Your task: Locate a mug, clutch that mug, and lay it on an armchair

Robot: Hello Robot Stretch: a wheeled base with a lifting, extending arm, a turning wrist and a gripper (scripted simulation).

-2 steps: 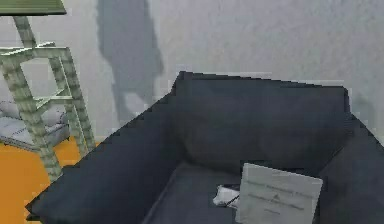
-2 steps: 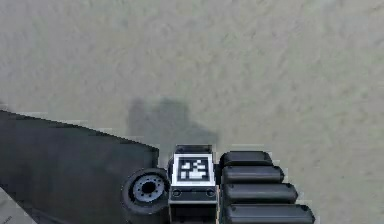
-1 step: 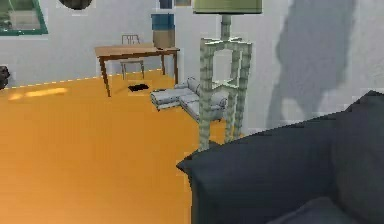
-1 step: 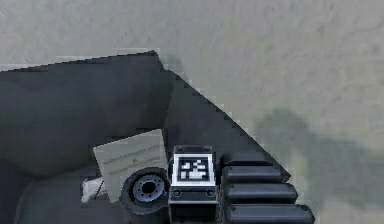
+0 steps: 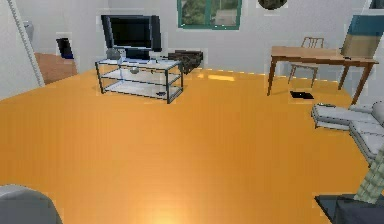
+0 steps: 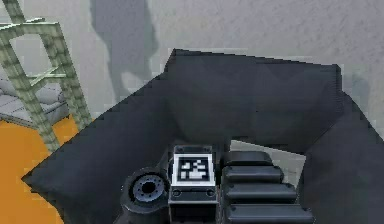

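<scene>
Your gripper (image 6: 146, 192) at dark armchair (image 6: 250, 100) seat in arm side view, white marker sq (image 6: 193, 167) at arm end, fingers' state can't be told, nor whether you've got the mug, fwd view: TV (image 5: 131, 33) on glass stand (image 5: 140, 78), wood table (image 5: 320, 58) at right.

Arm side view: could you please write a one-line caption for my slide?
Dark armchair by a grey wall, the tool low in frame, green rack at left.
</scene>
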